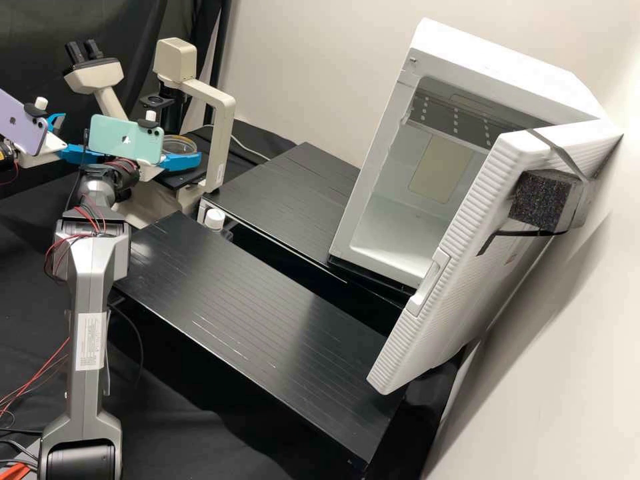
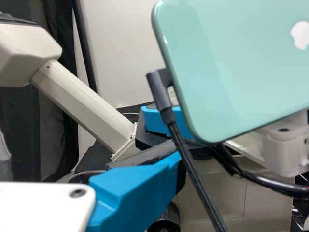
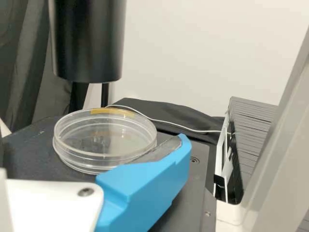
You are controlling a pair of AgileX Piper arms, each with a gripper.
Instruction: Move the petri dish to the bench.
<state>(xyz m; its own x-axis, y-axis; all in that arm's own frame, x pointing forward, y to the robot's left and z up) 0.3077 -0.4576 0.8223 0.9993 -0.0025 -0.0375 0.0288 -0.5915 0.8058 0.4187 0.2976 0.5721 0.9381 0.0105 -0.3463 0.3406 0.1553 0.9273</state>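
Observation:
The clear petri dish (image 1: pixel 179 143) is over the black stage of the microscope, with my right gripper (image 1: pixel 183 161) close against its near side. In the right wrist view the dish (image 3: pixel 105 140) lies level, a yellow strip on its rim, and the blue of my right gripper (image 3: pixel 145 186) overlaps its edge; its hold on the dish is unclear. At the far left of the high view my left gripper (image 1: pixel 84 137) stands open. In the left wrist view one blue finger of the left gripper (image 2: pixel 137 193) shows, apart from the dish.
The beige microscope (image 1: pixel 225 127) rises around the stage. Two slatted black platforms (image 1: pixel 260 327) make up the bench, with a white-capped bottle (image 1: pixel 215 219) between them. At the right stands a white cabinet (image 1: pixel 373 167), its ribbed door (image 1: pixel 460 247) swung wide. A mint phone (image 2: pixel 236 63) sits on the right arm.

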